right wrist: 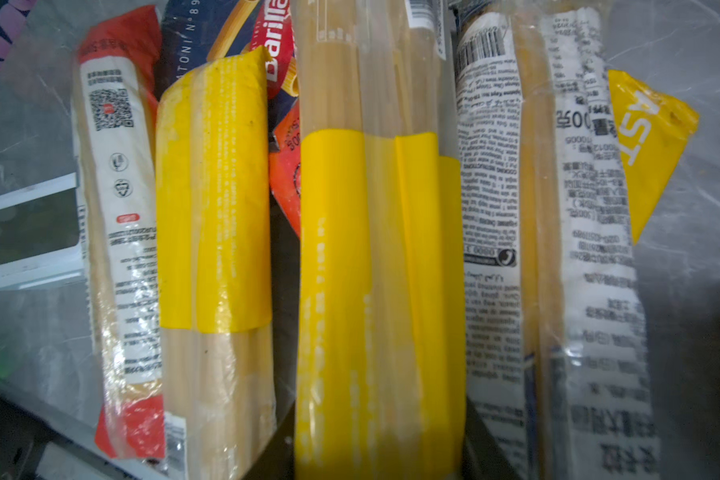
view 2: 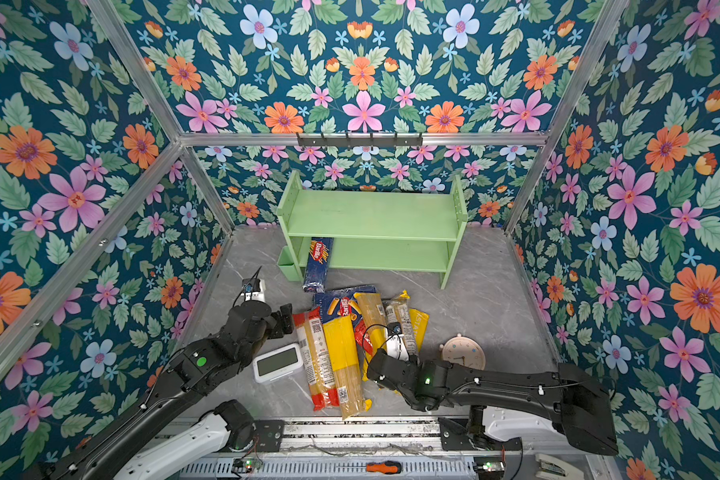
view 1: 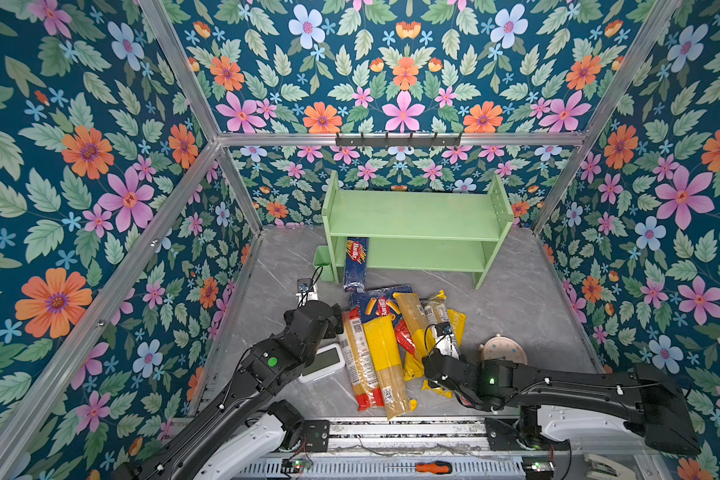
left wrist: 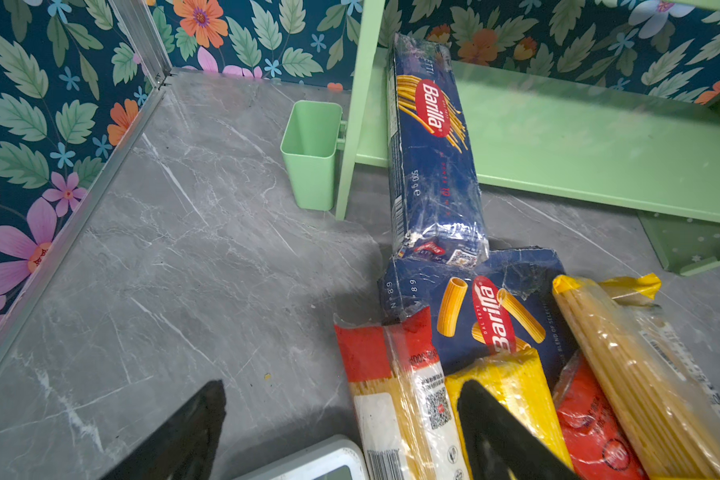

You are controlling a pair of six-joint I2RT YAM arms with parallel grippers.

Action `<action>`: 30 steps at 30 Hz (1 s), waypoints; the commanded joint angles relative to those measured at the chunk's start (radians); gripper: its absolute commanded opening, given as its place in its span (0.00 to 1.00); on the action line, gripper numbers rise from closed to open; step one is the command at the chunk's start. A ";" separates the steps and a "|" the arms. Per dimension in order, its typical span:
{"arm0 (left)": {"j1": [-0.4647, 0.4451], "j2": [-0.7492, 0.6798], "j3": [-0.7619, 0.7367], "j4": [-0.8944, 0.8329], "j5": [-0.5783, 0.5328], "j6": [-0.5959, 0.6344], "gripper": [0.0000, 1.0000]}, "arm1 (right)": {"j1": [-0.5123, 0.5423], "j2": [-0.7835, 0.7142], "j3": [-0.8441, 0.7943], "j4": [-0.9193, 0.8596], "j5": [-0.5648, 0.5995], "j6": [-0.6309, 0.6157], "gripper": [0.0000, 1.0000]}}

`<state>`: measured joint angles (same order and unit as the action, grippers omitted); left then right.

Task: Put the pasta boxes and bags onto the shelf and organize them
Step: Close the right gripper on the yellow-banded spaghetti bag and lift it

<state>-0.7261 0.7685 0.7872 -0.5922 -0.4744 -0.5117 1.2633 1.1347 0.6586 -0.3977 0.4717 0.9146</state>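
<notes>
A narrow Barilla spaghetti box (view 1: 355, 264) leans with its far end on the lower tier of the green shelf (view 1: 412, 216) and its near end on the wide Barilla box (view 1: 377, 305). Several spaghetti bags lie fanned out on the table. Among them are a red-ended bag (view 1: 360, 361), a yellow-banded bag (view 1: 387, 365) and a yellow-lettered bag (view 1: 458, 322). My right gripper (right wrist: 375, 457) is shut on the middle yellow-banded bag (right wrist: 371, 249), with a finger on each side. My left gripper (left wrist: 341, 432) hangs open at the pile's left edge, over the red-ended bag (left wrist: 408, 399), holding nothing.
A white digital clock (view 1: 323, 361) lies under my left arm, beside the pile. A round pink alarm clock (view 1: 504, 349) lies to the right of my right wrist. A small green cup (left wrist: 310, 153) hangs on the shelf's left side. A black hook rail (view 1: 398, 139) runs above the shelf.
</notes>
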 commanded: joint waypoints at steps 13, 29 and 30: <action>0.001 0.029 0.001 0.029 -0.026 0.035 0.90 | 0.002 -0.035 0.095 -0.067 0.034 -0.052 0.38; 0.001 0.017 0.020 0.023 -0.030 0.044 0.90 | -0.062 -0.108 0.173 -0.201 0.198 -0.169 0.34; 0.001 0.020 0.022 0.024 -0.030 0.044 0.90 | -0.080 -0.120 0.170 -0.203 0.209 -0.185 0.34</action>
<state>-0.7261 0.7868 0.8021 -0.5762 -0.4927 -0.4808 1.2072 1.0389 0.8192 -0.6220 0.5495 0.7776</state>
